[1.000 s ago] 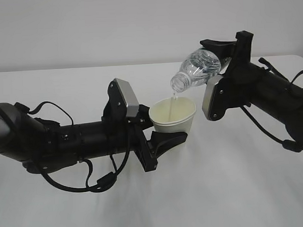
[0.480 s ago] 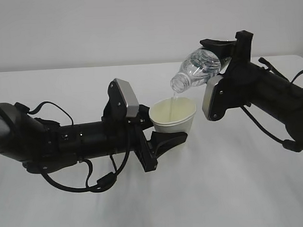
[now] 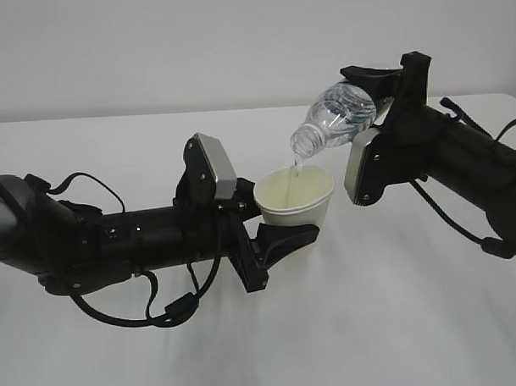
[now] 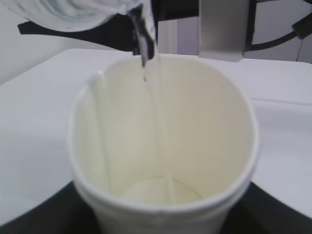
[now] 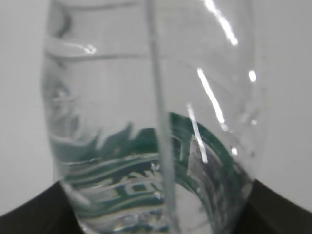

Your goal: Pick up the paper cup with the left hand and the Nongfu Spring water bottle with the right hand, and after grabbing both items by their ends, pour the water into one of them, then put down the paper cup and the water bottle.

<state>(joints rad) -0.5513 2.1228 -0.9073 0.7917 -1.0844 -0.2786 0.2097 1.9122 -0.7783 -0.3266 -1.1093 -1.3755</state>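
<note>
The white paper cup is held upright above the table, with my left gripper shut on its lower part. My right gripper is shut on the base end of the Nongfu Spring water bottle. The bottle is tipped with its mouth down to the left, over the cup. A thin stream of water falls from the mouth into the cup. In the left wrist view the cup fills the frame, with the stream entering at the top. The right wrist view shows the bottle and its green label close up.
The white table stretches under both arms, with a plain pale wall behind it. Black cables loop under the left arm, and another cable hangs below the right arm.
</note>
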